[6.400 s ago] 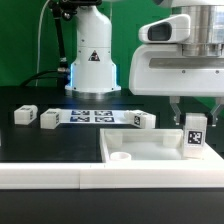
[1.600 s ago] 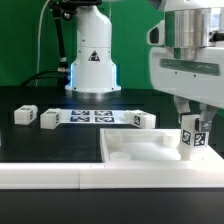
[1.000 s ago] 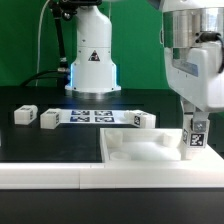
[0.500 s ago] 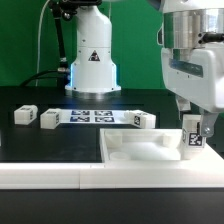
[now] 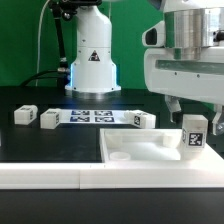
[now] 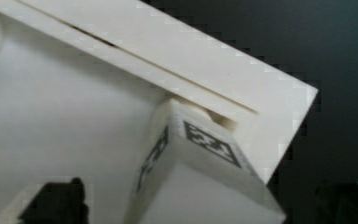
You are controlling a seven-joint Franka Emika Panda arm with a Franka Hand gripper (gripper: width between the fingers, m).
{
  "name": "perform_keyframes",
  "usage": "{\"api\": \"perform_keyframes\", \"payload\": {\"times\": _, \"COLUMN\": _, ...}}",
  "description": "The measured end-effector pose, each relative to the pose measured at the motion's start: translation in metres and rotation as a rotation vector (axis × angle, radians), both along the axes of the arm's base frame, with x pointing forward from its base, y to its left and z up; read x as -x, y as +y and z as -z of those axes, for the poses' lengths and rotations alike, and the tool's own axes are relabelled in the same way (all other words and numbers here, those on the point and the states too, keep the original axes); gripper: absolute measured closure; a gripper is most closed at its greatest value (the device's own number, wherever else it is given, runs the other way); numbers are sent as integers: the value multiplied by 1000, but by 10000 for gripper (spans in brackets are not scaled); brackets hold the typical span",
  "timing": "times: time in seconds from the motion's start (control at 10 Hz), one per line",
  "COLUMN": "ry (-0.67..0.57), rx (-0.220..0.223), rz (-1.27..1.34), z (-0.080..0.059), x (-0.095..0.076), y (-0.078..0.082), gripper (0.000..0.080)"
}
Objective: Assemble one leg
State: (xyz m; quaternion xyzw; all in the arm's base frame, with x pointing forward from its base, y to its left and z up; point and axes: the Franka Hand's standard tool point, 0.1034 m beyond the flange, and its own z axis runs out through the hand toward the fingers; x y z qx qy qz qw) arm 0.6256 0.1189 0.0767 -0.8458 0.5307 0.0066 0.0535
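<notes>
Now the boxy white plastic leg stands upright on the flat panel; the gripper hangs open, empty.

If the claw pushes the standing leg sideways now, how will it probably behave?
The leg looks like stiff plastic, so it would probably not bend. It stands taller than wide on the white panel, so it may tip. Its smooth faces might slip.
</notes>
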Motion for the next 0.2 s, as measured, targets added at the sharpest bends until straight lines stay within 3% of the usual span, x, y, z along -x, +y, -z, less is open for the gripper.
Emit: {"api": "perform_keyframes", "payload": {"times": 0.2, "ry": 0, "rx": 0, "rz": 0, "z": 0, "x": 0, "y": 0, "gripper": 151}}
